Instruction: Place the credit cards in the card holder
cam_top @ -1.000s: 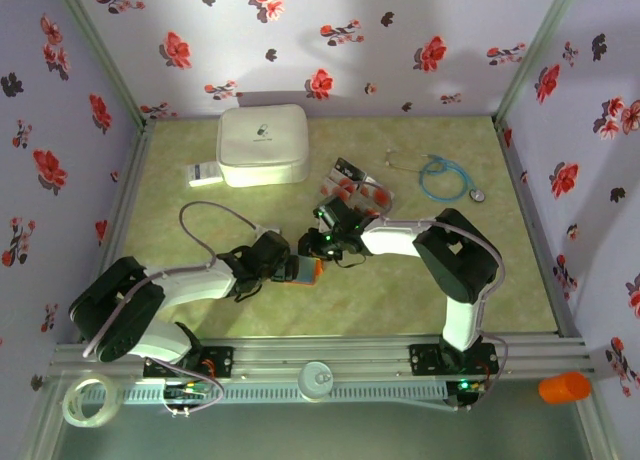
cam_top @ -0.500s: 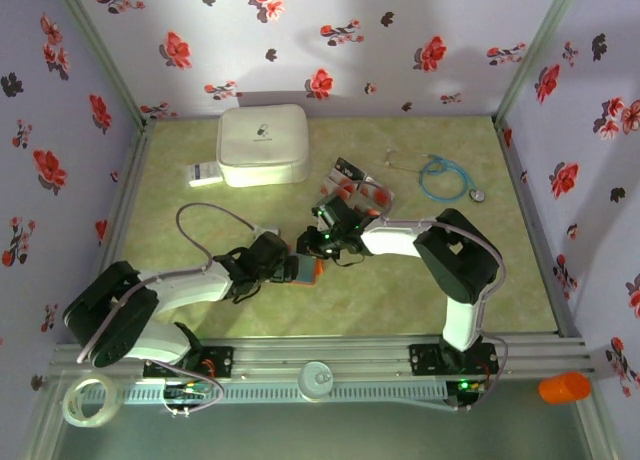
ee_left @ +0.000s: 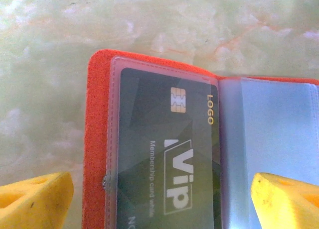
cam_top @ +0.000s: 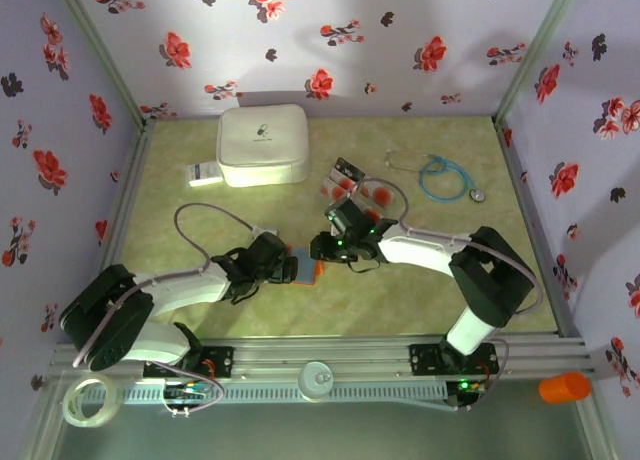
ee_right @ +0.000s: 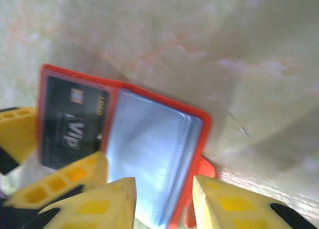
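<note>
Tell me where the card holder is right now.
In the top view the card holder lies open on the table, between the left end effector and the right end effector, nearer the arm bases than the loose credit cards.

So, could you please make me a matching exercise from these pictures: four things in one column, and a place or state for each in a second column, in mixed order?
Things:
1. card holder
2. dark VIP card
3. white case
4. stethoscope

Places or states:
a. at the back, toward the right
b. lying open, near the middle
c. at the back, left of the middle
d. inside a clear pocket

Pairs: 1-b; 2-d; 3-c; 4-a
</note>
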Controlling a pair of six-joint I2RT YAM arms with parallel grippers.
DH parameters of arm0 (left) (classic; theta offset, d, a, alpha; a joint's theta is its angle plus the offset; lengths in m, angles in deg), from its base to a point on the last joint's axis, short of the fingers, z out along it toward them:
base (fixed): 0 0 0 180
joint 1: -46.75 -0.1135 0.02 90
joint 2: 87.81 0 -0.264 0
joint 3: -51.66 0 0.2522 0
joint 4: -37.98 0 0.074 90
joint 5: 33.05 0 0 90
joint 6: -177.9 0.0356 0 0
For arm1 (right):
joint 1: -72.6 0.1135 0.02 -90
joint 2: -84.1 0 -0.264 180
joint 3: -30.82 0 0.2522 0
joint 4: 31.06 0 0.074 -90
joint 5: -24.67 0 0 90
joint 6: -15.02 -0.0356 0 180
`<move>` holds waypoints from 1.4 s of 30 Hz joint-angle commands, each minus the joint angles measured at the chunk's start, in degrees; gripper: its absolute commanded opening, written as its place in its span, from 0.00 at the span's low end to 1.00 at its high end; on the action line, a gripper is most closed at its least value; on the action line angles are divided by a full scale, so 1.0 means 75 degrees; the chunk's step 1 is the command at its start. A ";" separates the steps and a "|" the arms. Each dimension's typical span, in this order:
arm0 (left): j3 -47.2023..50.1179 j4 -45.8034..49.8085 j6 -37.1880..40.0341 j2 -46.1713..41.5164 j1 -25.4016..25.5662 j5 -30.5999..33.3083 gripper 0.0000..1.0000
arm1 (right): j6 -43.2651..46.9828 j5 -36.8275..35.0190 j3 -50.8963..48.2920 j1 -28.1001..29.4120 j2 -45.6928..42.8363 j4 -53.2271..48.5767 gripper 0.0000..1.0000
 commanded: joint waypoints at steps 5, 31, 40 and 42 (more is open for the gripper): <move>-0.0239 0.0334 0.0031 -0.0205 0.0053 0.0220 0.95 | 0.0431 -0.0809 0.0145 0.0326 0.0529 -0.0729 0.34; -0.0573 0.0359 0.0016 -0.0108 0.0061 -0.0002 0.99 | 0.1107 -0.0998 0.0944 0.0022 -0.0158 -0.1701 0.10; -0.0526 0.0248 0.0029 0.0058 0.0088 -0.0015 1.00 | 0.1079 -0.0208 0.1424 -0.0141 0.0855 -0.1180 0.00; -0.0522 0.0233 0.0034 0.0092 0.0096 -0.0015 1.00 | 0.1033 -0.0123 0.1448 -0.0161 0.1033 -0.1076 0.00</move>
